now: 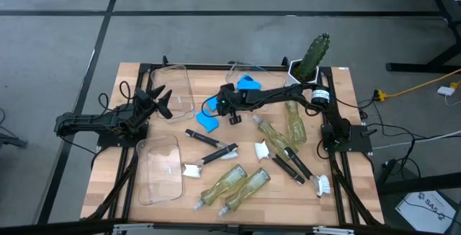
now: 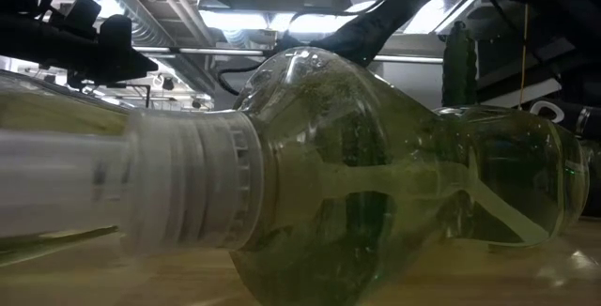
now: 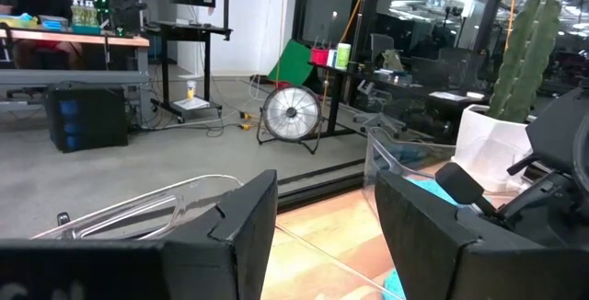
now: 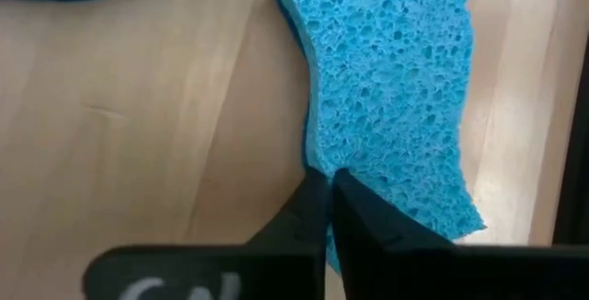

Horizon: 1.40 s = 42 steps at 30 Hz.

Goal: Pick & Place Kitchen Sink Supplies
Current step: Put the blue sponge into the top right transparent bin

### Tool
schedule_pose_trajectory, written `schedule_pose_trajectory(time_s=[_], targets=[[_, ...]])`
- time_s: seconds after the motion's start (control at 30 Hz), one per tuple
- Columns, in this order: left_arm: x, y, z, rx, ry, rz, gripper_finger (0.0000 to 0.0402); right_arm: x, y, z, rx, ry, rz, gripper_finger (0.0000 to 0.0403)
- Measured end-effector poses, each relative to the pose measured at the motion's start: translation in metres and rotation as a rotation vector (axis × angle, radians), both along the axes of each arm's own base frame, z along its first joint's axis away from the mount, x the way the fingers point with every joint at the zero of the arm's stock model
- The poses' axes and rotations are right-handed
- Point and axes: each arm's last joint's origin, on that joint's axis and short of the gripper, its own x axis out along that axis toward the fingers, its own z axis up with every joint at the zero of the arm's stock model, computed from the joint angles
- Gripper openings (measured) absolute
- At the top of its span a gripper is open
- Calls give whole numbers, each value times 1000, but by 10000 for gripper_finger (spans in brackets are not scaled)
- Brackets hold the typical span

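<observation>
Tabletop (image 1: 155,76): blue sponge (image 4: 386,88) flat, long axis along closed right jaws (image 4: 329,190); left jaws (image 1: 160,103) wide.

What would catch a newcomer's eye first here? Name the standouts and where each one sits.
The right pincer, reached out to mid-table with its fingers closed together, hangs over a blue sponge lying on the wood. Nearer the front edge, the soap bottles lie toppled among black-handled dish brushes. A tall green cactus stands at the back right corner, and the left pincer waits open at the left, by a clear bin.
</observation>
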Motion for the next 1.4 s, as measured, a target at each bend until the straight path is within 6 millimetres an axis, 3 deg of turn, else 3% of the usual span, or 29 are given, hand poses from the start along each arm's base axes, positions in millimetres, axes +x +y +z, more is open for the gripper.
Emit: schedule_pose_trajectory(time_s=[0.13,0.3,0.8,1.07,1.4], targets=[[0,0,0,0,0,0,180,0,0,0,14,-10,-22,17],[0,0,0,0,0,0,180,-6,1,14,112,-35,-30,5],[0,0,0,0,0,0,180,-41,9,123,197,-247,-57,6],[0,0,0,0,0,0,180,-74,-10,161,225,-297,-181,7],[0,0,0,0,0,0,180,-105,-48,170,256,-288,-361,7]])
